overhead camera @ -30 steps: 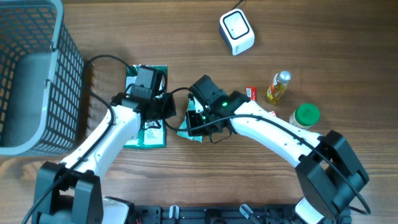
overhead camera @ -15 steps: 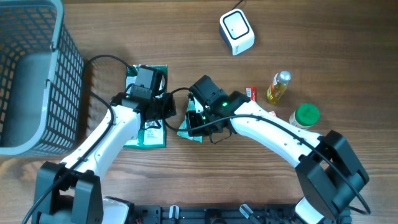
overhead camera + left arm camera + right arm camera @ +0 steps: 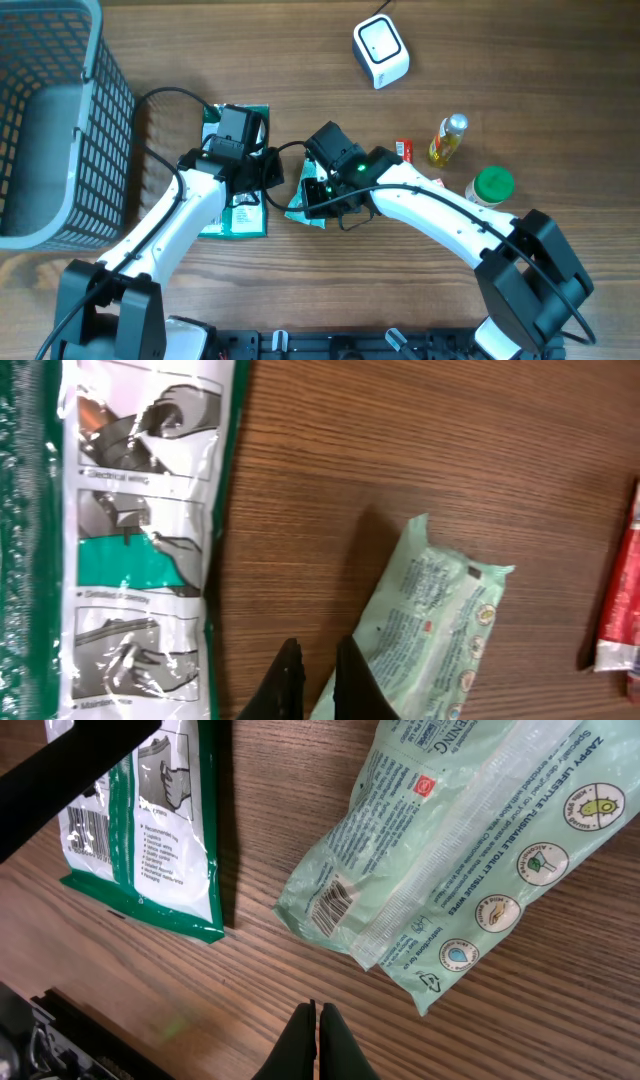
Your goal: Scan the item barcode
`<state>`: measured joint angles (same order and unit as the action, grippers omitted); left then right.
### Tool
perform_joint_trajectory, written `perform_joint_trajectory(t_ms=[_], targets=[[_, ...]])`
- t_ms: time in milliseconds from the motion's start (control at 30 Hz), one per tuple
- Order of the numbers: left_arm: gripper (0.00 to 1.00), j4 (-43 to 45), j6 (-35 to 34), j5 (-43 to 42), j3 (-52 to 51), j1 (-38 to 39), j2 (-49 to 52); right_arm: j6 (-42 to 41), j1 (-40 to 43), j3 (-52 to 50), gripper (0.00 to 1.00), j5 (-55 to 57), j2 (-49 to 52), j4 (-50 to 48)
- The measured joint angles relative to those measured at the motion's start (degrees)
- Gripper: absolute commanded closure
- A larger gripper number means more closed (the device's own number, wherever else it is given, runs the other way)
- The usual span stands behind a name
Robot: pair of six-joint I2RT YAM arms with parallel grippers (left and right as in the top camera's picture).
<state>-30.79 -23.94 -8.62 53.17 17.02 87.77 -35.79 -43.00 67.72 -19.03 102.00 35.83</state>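
The pale green soft plastic packet (image 3: 460, 850) lies flat on the brown wooden table (image 3: 300, 60) near its centre. It is not gripped by either arm. Its printed barcode (image 3: 332, 904) faces up near one end, so the right wrist camera reads it plainly. The right gripper (image 3: 316, 1020) hangs just above the bare wood beside that end, with its fingers pressed together and nothing between them. The left gripper (image 3: 318, 660) is at the left of the packet, its fingers drawn close with nothing held. One finger overlaps the packet's edge in the left wrist view, and contact cannot be confirmed. The white rounded scanner (image 3: 381, 52) stands at the far side, right of centre and well apart from the packet. The barcode is therefore judged not yet presented to it. The next step likely requires one gripper to spread its fingers, pinch the packet at an edge away from the code, and carry it to the scanner. Immediately left of the packet lies a flat green-and-white printed pouch (image 3: 244, 215), partly under the left arm. To the right are a small red sachet (image 3: 404, 149), a yellow bottle (image 3: 448, 140) and a green-lidded jar (image 3: 492, 184). A grey mesh basket (image 3: 60, 110) occupies the far left.
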Motion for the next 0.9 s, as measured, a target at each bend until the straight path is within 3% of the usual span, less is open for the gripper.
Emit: perform_joint_trajectory(t_ms=[200, 367, 500, 900], targets=[[0.96, 2.86, -0.02, -4.07, 0.00, 0.00, 0.00, 1.95, 4.37, -0.11, 0.96, -1.99, 0.00, 4.17], [0.96, 7.85, -0.02, -8.57, 0.00, 0.00, 0.57, 6.86, 11.37, -0.15, 0.96, -11.02, 0.00, 3.17], [0.96, 13.05, -0.02, -14.05, 0.04, 0.00, 3.87, 8.44, 12.00, -0.22, 0.96, -15.76, 0.00, 2.32], [0.96, 20.24, 0.02, -24.06, 0.04, 0.00, 14.64, 2.67, 10.67, -13.55, 0.96, -18.93, 0.00, -16.98]])
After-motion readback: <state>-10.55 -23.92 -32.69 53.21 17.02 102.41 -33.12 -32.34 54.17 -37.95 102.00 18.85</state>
